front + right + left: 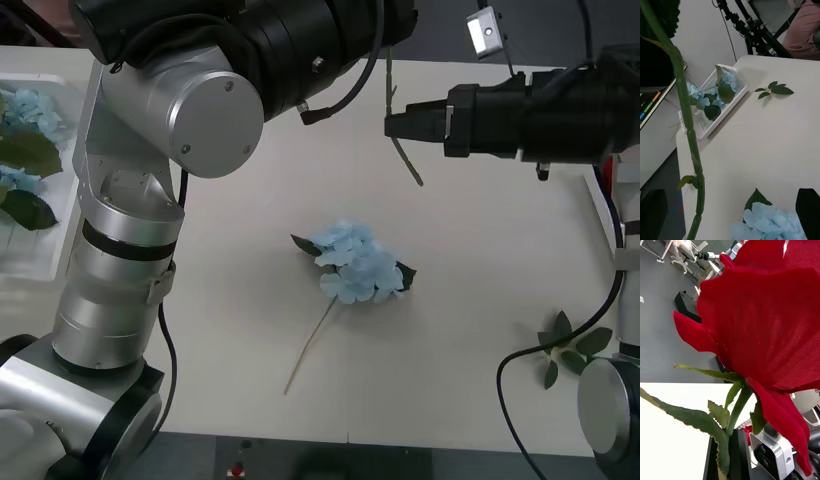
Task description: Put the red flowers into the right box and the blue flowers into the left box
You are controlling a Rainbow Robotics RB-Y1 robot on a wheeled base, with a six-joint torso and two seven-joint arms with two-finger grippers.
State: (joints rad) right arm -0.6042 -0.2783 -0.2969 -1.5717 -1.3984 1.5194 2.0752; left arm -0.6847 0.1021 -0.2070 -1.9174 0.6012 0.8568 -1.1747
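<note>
**Cut off and out of view**

The left box (35, 262) runs off the front view's left edge. The left gripper is beyond the top edge there. The red rose (763, 315) overruns the left wrist view's edges.

Deep red rose (763, 315), green stem. Pale-blue flower (358, 263), dark green leaves, tan stalk, on cream table (470, 300). White tray (728, 103) holds more blue blooms.

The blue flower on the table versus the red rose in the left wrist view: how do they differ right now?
The blue flower lies flat and loose on the table; the red rose is held by its stem. The blue flower is a fluffy pale cluster; the rose is one deep-red bloom. Both have green leaves.
</note>
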